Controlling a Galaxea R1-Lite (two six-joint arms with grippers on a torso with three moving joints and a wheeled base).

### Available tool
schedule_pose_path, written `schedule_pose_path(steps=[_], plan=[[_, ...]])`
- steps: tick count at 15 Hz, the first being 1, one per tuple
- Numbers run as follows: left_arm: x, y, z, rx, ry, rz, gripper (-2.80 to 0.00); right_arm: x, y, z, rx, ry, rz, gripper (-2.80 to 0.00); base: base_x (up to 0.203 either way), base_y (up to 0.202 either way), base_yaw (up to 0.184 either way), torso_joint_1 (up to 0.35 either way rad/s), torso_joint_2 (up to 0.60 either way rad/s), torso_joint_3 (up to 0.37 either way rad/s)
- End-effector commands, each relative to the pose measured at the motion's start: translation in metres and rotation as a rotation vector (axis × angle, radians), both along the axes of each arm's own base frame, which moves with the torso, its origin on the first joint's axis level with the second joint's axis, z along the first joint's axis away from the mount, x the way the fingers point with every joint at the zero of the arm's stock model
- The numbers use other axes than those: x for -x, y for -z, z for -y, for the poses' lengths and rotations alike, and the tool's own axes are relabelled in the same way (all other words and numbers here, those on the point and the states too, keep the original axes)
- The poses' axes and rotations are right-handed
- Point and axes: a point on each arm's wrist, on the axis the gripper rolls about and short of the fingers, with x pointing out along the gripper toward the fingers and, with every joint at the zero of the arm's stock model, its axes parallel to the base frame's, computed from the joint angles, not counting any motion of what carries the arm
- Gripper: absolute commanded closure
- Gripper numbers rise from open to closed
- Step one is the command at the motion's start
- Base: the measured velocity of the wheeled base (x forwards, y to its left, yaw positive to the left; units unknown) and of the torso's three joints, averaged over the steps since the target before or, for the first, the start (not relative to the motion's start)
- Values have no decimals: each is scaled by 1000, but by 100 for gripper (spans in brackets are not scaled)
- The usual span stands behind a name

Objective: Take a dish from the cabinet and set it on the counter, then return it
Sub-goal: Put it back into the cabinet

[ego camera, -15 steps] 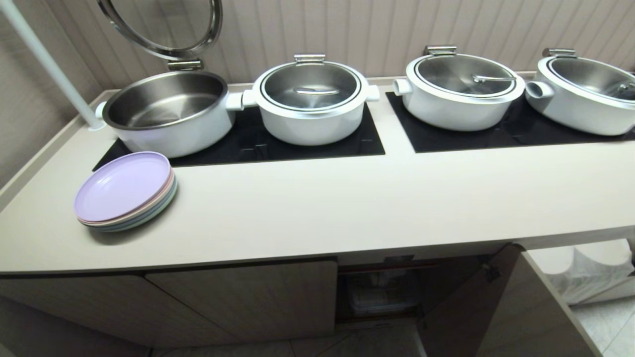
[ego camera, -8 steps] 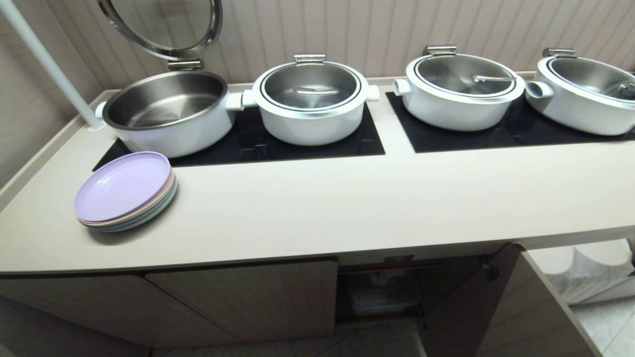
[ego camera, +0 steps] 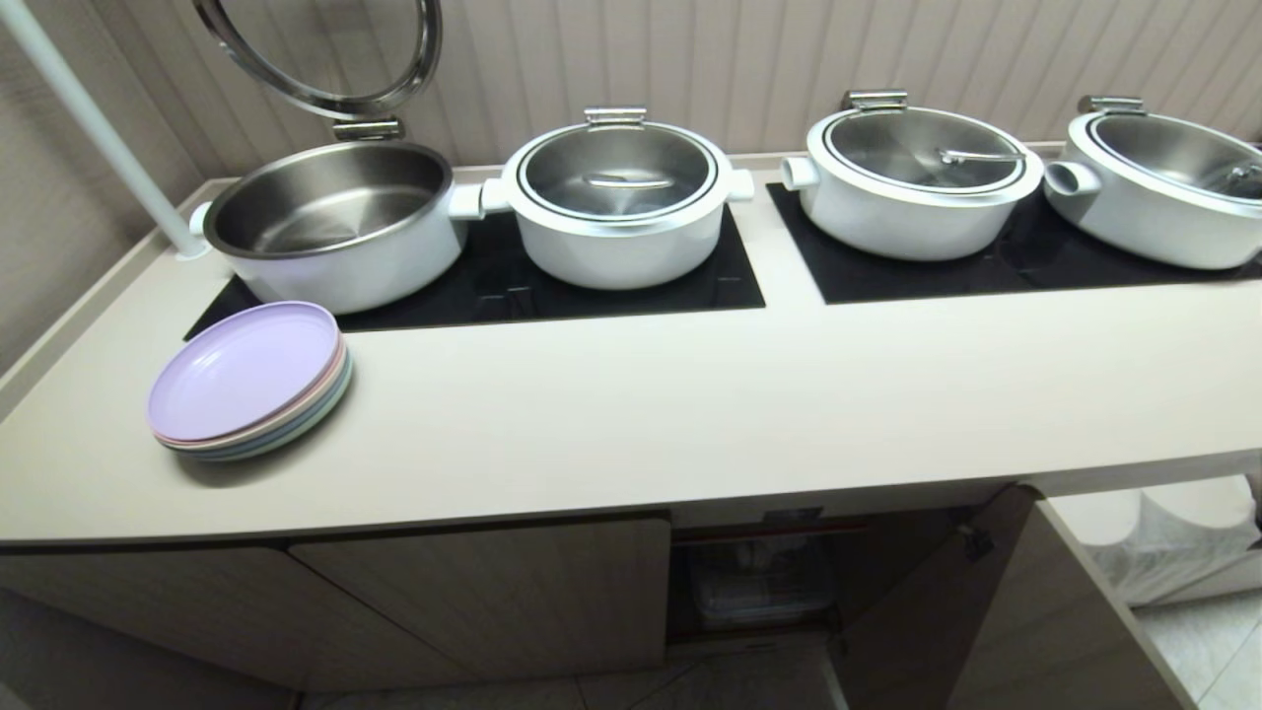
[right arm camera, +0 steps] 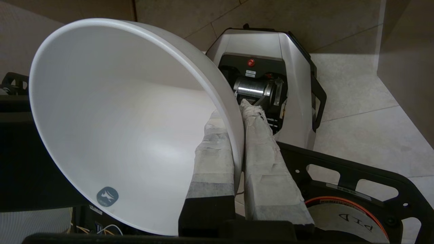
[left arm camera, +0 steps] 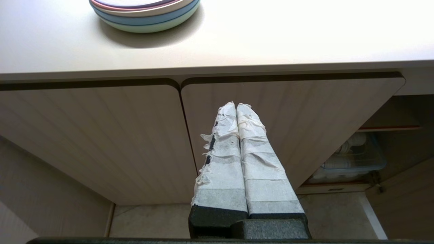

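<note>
The right tool (right arm camera: 237,135) is clamped on the rim of one white bowl (right arm camera: 122,128), with one taped finger inside the bowl and the other against its outer wall; the bowl is held tilted on edge, low down over the tiled floor (right arm camera: 366,101) and the robot's own base (right arm camera: 291,84), and it shows only in the right wrist view, not from the head. The left tool (left arm camera: 236,107) has its two taped fingers pressed together, holding nothing, pointing at the shut cabinet doors (left arm camera: 101,135) below the worktop (ego camera: 690,414). Neither arm appears in the head view. On the worktop stand four white pots: the far-left pot (ego camera: 330,222) is open with its round lid (ego camera: 325,54) tipped up behind it, and the other three, the second pot (ego camera: 616,202), the third pot (ego camera: 912,177) and the fourth pot (ego camera: 1163,182) at the right edge, are covered. They sit in pairs on two black glass panels, the left panel (ego camera: 592,291) and the right panel (ego camera: 986,271). One stack of pastel plates (ego camera: 246,380), lilac on top, lies near the left front of the worktop. Below, the cabinet (ego camera: 759,582) is open, its door (ego camera: 986,611) swung out to the right, and a clear bin (left arm camera: 352,159) with more white dishes sits on the shelf inside.
</note>
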Motion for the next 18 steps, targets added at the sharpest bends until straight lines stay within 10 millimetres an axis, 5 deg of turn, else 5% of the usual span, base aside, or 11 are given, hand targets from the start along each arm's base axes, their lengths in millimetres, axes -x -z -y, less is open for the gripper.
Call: schedule_pose_path(steps=[1, 18], plan=[[0, 0, 0, 0, -1, 1, 0, 1, 1, 0, -3, -3, -2, 0, 0, 0, 0, 0, 0, 0], [0, 0, 0, 0, -1, 1, 0, 12, 8, 1, 3, -6, -36, 0, 0, 0, 0, -9, 15, 9]])
